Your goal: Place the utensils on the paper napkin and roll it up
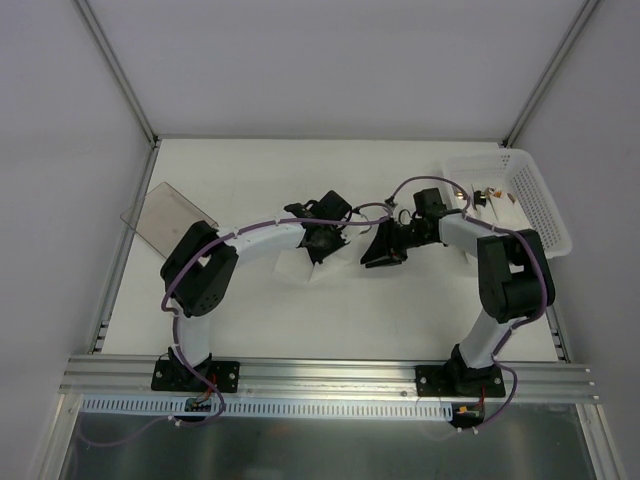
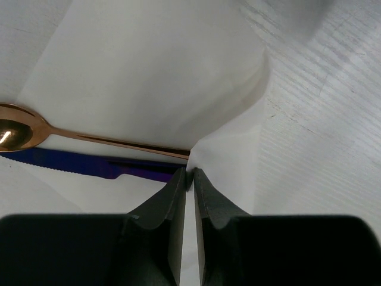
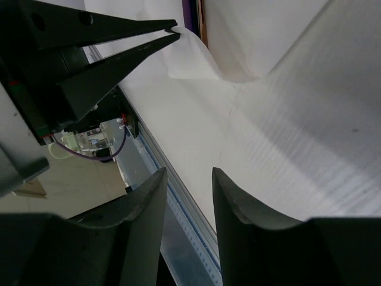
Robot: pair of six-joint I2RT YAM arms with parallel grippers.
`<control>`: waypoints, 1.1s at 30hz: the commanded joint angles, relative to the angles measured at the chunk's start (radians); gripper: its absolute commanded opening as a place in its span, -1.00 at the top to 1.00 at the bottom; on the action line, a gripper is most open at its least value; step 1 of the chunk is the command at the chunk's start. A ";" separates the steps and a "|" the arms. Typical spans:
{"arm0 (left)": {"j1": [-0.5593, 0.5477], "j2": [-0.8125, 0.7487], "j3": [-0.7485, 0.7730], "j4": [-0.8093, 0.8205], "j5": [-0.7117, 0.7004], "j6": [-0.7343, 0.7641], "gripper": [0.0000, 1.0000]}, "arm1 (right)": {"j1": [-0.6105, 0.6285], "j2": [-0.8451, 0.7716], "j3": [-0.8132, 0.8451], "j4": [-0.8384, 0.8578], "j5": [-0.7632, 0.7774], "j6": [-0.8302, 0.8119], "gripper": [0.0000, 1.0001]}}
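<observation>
Here the left tool (image 2: 190, 174), stretched low, pinches the paper napkin (image 2: 149, 71) edge; the right tool (image 3: 189, 174) hovers unclenched.

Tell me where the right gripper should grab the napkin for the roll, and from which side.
Grip the lifted folded edge of the paper napkin, beside where the left gripper pinches it. That edge stands off the table, so a finger can probably slip under; the rest lies flat. Come in low from the side where the right gripper sits open, clear of the spoon and knife.
</observation>
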 commanded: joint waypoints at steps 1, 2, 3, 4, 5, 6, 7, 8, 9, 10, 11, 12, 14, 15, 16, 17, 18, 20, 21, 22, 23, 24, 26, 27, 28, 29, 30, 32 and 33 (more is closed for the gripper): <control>0.012 0.005 0.019 0.025 0.011 0.015 0.78 | 0.016 0.033 -0.013 0.136 -0.057 0.130 0.24; 0.014 0.008 0.020 0.027 0.012 0.015 0.77 | 0.022 0.048 -0.016 0.159 -0.064 0.176 0.26; 0.014 0.011 0.020 0.030 0.014 0.015 0.77 | 0.027 0.054 -0.019 0.202 -0.062 0.198 0.30; 0.016 0.012 0.022 0.030 0.018 0.017 0.77 | 0.036 0.060 -0.020 0.218 -0.061 0.216 0.32; 0.016 0.015 0.020 0.032 0.018 0.015 0.75 | 0.039 0.069 -0.020 0.237 -0.061 0.251 0.33; 0.016 0.017 0.020 0.033 0.021 0.015 0.74 | 0.045 0.073 -0.022 0.256 -0.059 0.270 0.34; 0.017 0.023 0.020 0.035 0.021 0.015 0.73 | 0.052 0.077 -0.022 0.289 -0.059 0.287 0.38; 0.019 0.024 0.022 0.035 0.021 0.015 0.73 | 0.062 0.080 -0.026 0.307 -0.054 0.302 0.40; 0.020 0.029 0.023 0.036 0.023 0.015 0.72 | 0.068 0.085 -0.031 0.348 -0.054 0.345 0.42; 0.020 0.029 0.025 0.039 0.024 0.015 0.72 | 0.073 0.086 -0.037 0.388 -0.054 0.370 0.43; 0.022 0.032 0.025 0.039 0.029 0.015 0.71 | 0.087 0.091 -0.051 0.415 -0.050 0.393 0.46; 0.022 0.032 0.026 0.041 0.031 0.014 0.70 | 0.093 0.093 -0.057 0.440 -0.045 0.416 0.50; 0.023 0.038 0.029 0.042 0.028 0.012 0.70 | 0.114 0.106 -0.060 0.489 -0.030 0.468 0.57; 0.028 0.038 0.031 0.044 0.029 0.011 0.68 | 0.122 0.112 -0.057 0.498 -0.022 0.480 0.60; 0.029 0.038 0.029 0.045 0.029 0.009 0.68 | 0.130 0.122 -0.054 0.511 -0.015 0.499 0.66; 0.031 0.038 0.029 0.050 0.028 0.008 0.68 | 0.142 0.125 -0.056 0.518 0.004 0.508 0.68; 0.032 0.037 0.029 0.050 0.026 0.005 0.67 | 0.150 0.128 -0.056 0.524 0.011 0.519 0.69; 0.037 0.038 0.029 0.051 0.029 0.002 0.67 | 0.168 0.139 -0.056 0.543 0.039 0.545 0.74; 0.037 0.038 0.028 0.056 0.029 0.002 0.67 | 0.173 0.142 -0.057 0.549 0.051 0.554 0.75; 0.039 0.040 0.031 0.056 0.029 0.002 0.67 | 0.180 0.145 -0.059 0.566 0.057 0.563 0.77; 0.039 0.040 0.029 0.058 0.028 0.000 0.67 | 0.184 0.158 -0.056 0.566 0.070 0.574 0.77; 0.039 0.041 0.031 0.059 0.026 -0.002 0.67 | 0.185 0.166 -0.054 0.566 0.071 0.581 0.78; 0.040 0.046 0.032 0.062 0.029 -0.002 0.65 | 0.190 0.178 -0.053 0.571 0.090 0.591 0.81; 0.040 0.047 0.032 0.062 0.032 -0.002 0.65 | 0.190 0.188 -0.053 0.572 0.097 0.595 0.81; 0.042 0.048 0.034 0.064 0.034 -0.003 0.63 | 0.190 0.192 -0.051 0.574 0.100 0.598 0.82; 0.042 0.048 0.034 0.064 0.038 -0.003 0.61 | 0.191 0.198 -0.048 0.574 0.114 0.598 0.83; 0.042 0.049 0.034 0.065 0.040 -0.003 0.60 | 0.191 0.208 -0.046 0.574 0.123 0.601 0.84; 0.042 0.049 0.034 0.067 0.043 -0.006 0.57 | 0.191 0.218 -0.036 0.574 0.139 0.603 0.85; 0.042 0.049 0.032 0.070 0.041 -0.006 0.56 | 0.193 0.223 -0.033 0.574 0.146 0.605 0.85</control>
